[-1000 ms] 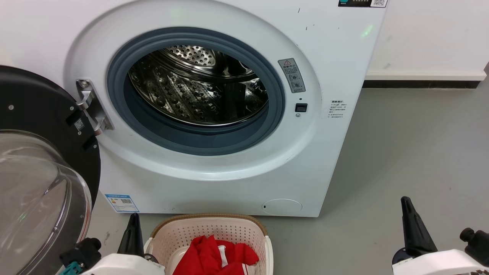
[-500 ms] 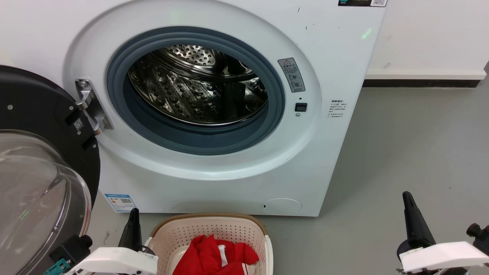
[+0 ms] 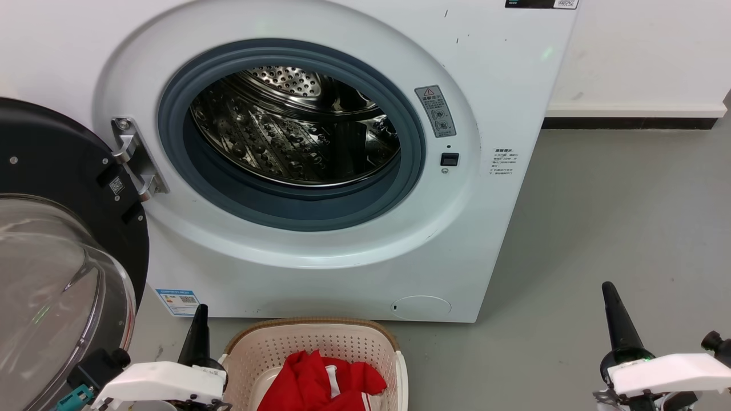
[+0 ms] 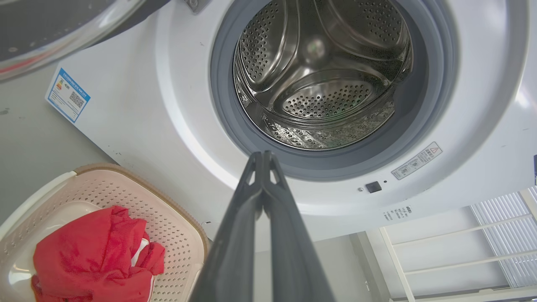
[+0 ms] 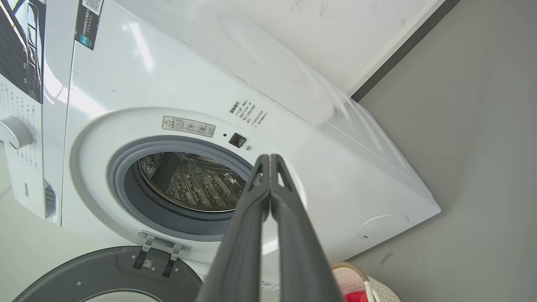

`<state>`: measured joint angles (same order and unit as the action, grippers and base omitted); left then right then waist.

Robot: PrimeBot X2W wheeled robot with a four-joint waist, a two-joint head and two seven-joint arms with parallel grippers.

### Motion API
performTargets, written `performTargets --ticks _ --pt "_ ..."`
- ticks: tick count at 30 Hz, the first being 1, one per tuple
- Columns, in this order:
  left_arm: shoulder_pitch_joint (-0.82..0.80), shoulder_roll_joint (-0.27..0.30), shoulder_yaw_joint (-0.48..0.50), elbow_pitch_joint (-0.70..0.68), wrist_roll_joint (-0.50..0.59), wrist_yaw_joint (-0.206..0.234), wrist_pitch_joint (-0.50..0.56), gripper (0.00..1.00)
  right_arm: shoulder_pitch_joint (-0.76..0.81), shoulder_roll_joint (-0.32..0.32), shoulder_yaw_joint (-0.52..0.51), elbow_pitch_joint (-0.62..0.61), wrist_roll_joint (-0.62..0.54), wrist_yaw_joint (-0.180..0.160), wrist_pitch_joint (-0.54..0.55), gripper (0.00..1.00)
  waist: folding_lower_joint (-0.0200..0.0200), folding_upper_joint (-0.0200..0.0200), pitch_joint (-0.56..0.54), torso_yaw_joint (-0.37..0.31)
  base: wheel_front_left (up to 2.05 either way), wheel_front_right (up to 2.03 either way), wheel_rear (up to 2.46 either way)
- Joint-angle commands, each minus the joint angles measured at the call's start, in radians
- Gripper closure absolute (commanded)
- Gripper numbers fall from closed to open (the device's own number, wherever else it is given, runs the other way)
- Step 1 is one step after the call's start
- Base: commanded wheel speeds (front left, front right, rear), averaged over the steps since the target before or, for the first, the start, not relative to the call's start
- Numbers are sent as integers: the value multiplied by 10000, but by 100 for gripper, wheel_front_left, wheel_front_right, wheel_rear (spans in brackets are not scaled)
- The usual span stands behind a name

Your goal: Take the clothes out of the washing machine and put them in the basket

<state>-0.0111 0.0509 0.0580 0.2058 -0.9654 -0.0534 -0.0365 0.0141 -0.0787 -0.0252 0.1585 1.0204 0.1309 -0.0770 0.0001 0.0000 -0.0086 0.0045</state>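
The white washing machine (image 3: 502,74) stands with its door (image 3: 57,257) swung wide to the left. Its steel drum (image 3: 297,131) holds no garment that I can see, also in the left wrist view of the drum (image 4: 323,79). The red clothes (image 3: 325,385) lie bunched in the cream basket (image 3: 311,342) on the floor in front of the machine. My left gripper (image 3: 200,311) is shut with nothing in it, just left of the basket. My right gripper (image 3: 610,288) is shut and empty over the floor at the far right. Both wrist views show the fingertips (image 4: 263,156) pressed together.
Grey floor (image 3: 617,217) stretches to the right of the machine up to a white wall with a dark skirting (image 3: 628,124). The open door's bulging window (image 3: 51,297) juts out close beside my left arm. A white rack (image 4: 457,251) shows in the left wrist view.
Both arms have rolled at the wrist, so their white housings now lie flatter. The left arm slid slightly left. The clothes and basket have stayed put.
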Motion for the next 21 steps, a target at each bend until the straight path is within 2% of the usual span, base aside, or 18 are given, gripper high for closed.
performTargets --ticks 1,21 --pt "-280 5 59 -45 -369 -87 87 100 -329 -79 -40 -29 387 0 78 100 0 0 3 -1 0 0 0" --pt "-561 0 255 115 -2580 -355 608 100 -676 -76 -184 286 2531 0 620 100 0 0 38 -14 0 0 0"
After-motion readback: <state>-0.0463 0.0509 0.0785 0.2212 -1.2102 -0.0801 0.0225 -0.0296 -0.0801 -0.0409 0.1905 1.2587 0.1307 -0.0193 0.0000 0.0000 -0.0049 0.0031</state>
